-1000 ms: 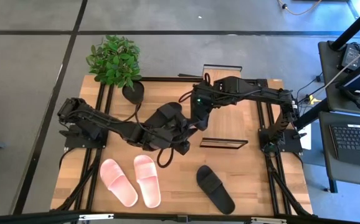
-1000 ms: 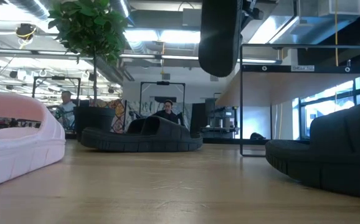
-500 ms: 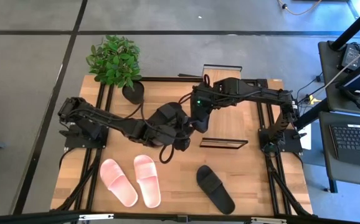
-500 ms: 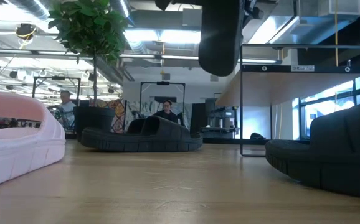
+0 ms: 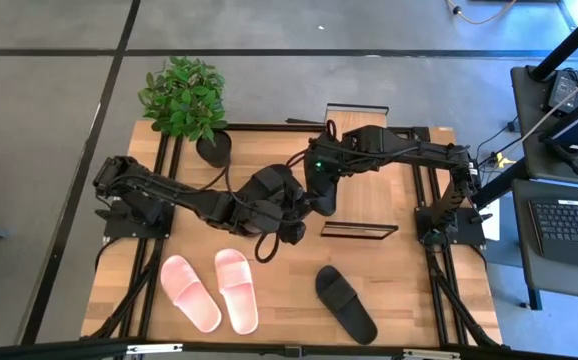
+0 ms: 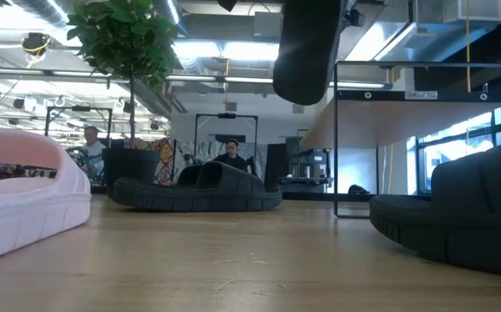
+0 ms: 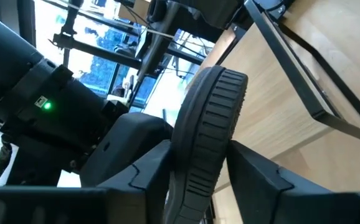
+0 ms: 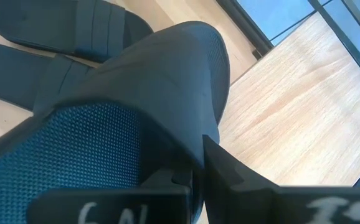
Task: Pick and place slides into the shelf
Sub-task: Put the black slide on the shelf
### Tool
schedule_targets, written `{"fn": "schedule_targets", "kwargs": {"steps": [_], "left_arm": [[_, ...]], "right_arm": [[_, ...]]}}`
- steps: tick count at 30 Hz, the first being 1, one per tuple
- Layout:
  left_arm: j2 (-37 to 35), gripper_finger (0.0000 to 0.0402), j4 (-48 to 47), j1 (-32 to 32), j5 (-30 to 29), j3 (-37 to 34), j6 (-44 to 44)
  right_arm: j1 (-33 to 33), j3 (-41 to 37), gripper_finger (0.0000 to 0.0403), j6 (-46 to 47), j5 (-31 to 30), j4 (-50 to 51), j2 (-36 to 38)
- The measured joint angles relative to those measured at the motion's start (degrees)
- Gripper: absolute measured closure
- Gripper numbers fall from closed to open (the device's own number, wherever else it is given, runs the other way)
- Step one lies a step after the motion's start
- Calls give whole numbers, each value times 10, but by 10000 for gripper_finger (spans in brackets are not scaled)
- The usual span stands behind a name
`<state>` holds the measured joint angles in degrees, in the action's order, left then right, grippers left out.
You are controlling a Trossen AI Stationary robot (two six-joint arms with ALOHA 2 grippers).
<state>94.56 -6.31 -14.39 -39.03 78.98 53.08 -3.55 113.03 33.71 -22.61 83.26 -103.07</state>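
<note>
A black slide (image 6: pixel 307 48) hangs in the air near the table's middle, beside the shelf (image 5: pixel 361 170), a light board top on a thin black frame. My left gripper (image 7: pixel 198 155) and my right gripper (image 8: pixel 192 180) are both shut on this slide (image 5: pixel 319 195). Two pale pink slides (image 5: pixel 189 292) (image 5: pixel 237 290) lie soles down near the table's near edge. Another black slide (image 5: pixel 346 303) lies to their right. The right wrist view shows two more black slides (image 8: pixel 68 25) (image 8: pixel 18 62) flat on the table; the arms hide them in the high view. My left gripper pinches the lifted slide between its two fingers (image 7: pixel 255 168), across the ribbed edge of the sole (image 7: pixel 208 124). The slide stands on edge, clear of the table, and rises past the fingertips. My right gripper holds the same slide (image 8: pixel 161 74) from above. One finger (image 8: pixel 242 180) lies against its edge; the slide's own body hides the other finger and the exact place of contact. The slide hangs below the gripper, slightly tilted, clear of the table.
A potted plant (image 5: pixel 184 98) stands at the table's far left corner. Black frame rails run along the table's left and right sides. A desk with a keyboard (image 5: pixel 567 225) stands off the table to the right. People sit in the room beyond (image 6: pixel 231 154).
The lifted slide has tipped a little: in the low view its lower end has swung slightly to the left. My right gripper has kept its hold, my left has closed further on the lifted slide, and the slides on the table have not moved.
</note>
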Motion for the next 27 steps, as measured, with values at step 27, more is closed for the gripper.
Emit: {"fn": "schedule_targets", "kwargs": {"steps": [27], "left_arm": [[-13,344,4,-10,-15,0,9]], "right_arm": [[8,107,331,-85,0,68,18]]}}
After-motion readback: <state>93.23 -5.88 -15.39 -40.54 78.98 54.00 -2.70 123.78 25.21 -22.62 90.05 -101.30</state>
